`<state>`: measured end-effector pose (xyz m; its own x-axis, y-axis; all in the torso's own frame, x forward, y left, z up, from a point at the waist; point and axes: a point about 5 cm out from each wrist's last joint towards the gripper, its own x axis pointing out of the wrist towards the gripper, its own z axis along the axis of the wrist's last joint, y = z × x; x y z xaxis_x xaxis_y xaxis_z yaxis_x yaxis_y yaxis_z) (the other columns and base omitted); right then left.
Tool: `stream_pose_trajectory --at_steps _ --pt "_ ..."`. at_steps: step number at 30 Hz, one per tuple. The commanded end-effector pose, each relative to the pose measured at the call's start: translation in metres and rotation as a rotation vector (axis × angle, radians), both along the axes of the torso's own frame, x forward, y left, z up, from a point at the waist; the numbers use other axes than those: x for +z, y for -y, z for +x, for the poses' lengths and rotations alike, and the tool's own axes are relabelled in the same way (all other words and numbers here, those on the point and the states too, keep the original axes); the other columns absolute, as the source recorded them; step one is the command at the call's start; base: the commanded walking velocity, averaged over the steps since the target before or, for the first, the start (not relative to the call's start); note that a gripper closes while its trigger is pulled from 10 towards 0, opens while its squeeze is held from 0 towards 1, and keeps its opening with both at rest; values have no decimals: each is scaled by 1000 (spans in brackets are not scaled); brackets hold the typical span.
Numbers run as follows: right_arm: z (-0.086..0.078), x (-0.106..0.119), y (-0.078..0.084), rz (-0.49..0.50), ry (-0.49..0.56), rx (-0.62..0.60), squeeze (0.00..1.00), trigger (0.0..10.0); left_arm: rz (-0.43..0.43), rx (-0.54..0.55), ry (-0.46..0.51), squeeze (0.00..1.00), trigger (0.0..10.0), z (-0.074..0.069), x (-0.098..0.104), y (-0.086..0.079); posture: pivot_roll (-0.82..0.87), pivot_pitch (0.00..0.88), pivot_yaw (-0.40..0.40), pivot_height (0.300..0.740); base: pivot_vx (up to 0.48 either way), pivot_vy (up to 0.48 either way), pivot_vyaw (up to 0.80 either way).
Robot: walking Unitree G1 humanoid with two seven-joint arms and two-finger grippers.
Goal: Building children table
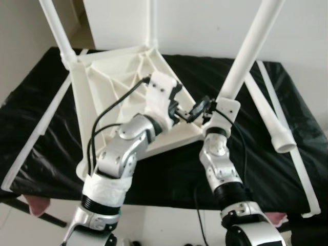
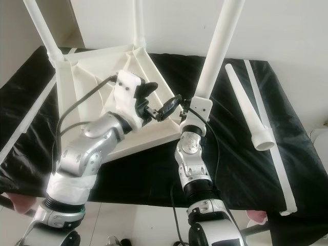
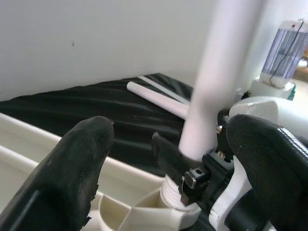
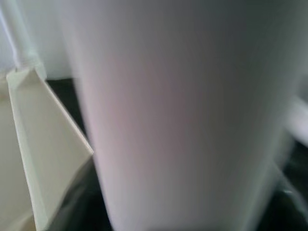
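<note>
1. Left eye view: upturned cream plastic tabletop (image 1: 110,97) on black-draped surface (image 1: 31,123), near its far-left corner.
2. Right gripper (image 2: 188,109) clenched round white tapered plastic leg (image 2: 218,48) at near-right socket; left gripper (image 3: 163,159) released, short of the base.
3. Next, probably: twist leg home; fetch spare white leg (image 2: 248,110) at right edge.

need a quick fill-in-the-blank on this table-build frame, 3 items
1. The tabletop lies upside down on a ____ cloth.
2. The right pincer grips the base of a white ____.
3. One loose leg lies on the robot's ____ side of the tabletop.

Missing words: black; leg; right
</note>
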<state>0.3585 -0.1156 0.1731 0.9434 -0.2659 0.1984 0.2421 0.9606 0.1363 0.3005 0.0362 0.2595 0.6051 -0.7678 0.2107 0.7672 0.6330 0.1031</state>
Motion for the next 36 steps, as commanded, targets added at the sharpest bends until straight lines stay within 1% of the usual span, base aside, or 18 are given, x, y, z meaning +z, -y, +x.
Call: stream_pose_trajectory --at_steps 1,7,10,11,14,15,20,21,22,23,25,27,28,30,31,34,35,36 --pt "-4 -21 9 11 -79 9 1000 10000 38 -54 8 0 10000 -7 -4 5 -86 160 1 740 0 0 0" --pt "-3 -20 14 2 -64 39 1000 10000 59 -67 7 0 10000 -9 -8 7 -90 165 3 740 0 0 0" --pt "-3 -17 16 -25 -42 65 1000 10000 63 -69 5 0 10000 -9 -8 7 -90 166 6 740 0 0 0" --pt "-3 -13 17 -46 -17 113 627 10000 66 -72 2 0 10000 -10 -9 8 -90 167 7 740 0 0 0" --pt "-2 -11 17 -53 -3 153 627 10000 67 -76 1 0 10000 -11 -9 9 -90 167 8 740 0 0 0" --pt "-2 -9 18 -50 9 191 0 10000 73 -78 -1 0 10000 -11 -10 9 -90 166 9 740 0 0 0" --pt "-1 1 26 -107 60 317 0 10000 111 -89 -2 0 10000 -14 -17 11 -92 166 10 740 0 0 0" --pt "-1 1 26 -107 60 317 0 10000 111 -89 -2 0 10000 -14 -17 11 -92 166 10 740 0 0 0" --pt "1 6 35 -140 73 365 0 10000 137 -95 2 0 10000 -15 -20 12 -92 166 9 740 0 0 0" --pt "1 8 39 -156 77 375 0 10000 149 -97 5 0 10000 -16 -22 12 -92 166 9 740 0 0 0" --pt "2 9 42 -165 78 389 0 10000 164 -97 8 0 10000 -16 -24 13 -92 165 10 740 0 0 0" --pt "2 12 47 -194 81 431 0 10000 202 -96 19 0 10000 -16 -29 13 -91 167 7 740 0 0 0" --pt "2 12 47 -194 81 431 0 10000 202 -96 19 0 10000 -16 -29 13 -91 167 7 740 0 0 0" --pt "2 14 52 -231 81 494 0 10000 238 -95 25 0 10000 -17 -35 12 -91 167 7 740 0 0 0" --pt "2 14 52 -231 81 494 0 10000 238 -95 25 0 10000 -17 -35 12 -91 167 7 740 0 0 0" --pt "1 13 56 -287 55 607 0 10000 268 -94 29 0 10000 -18 -40 12 -90 167 5 740 0 0 0" --pt "1 13 56 -287 55 607 0 10000 268 -94 29 0 10000 -18 -40 12 -90 167 5 740 0 0 0" --pt "1 12 58 -300 49 650 0 10000 270 -95 31 0 10000 -18 -40 12 -89 166 4 740 0 0 0"
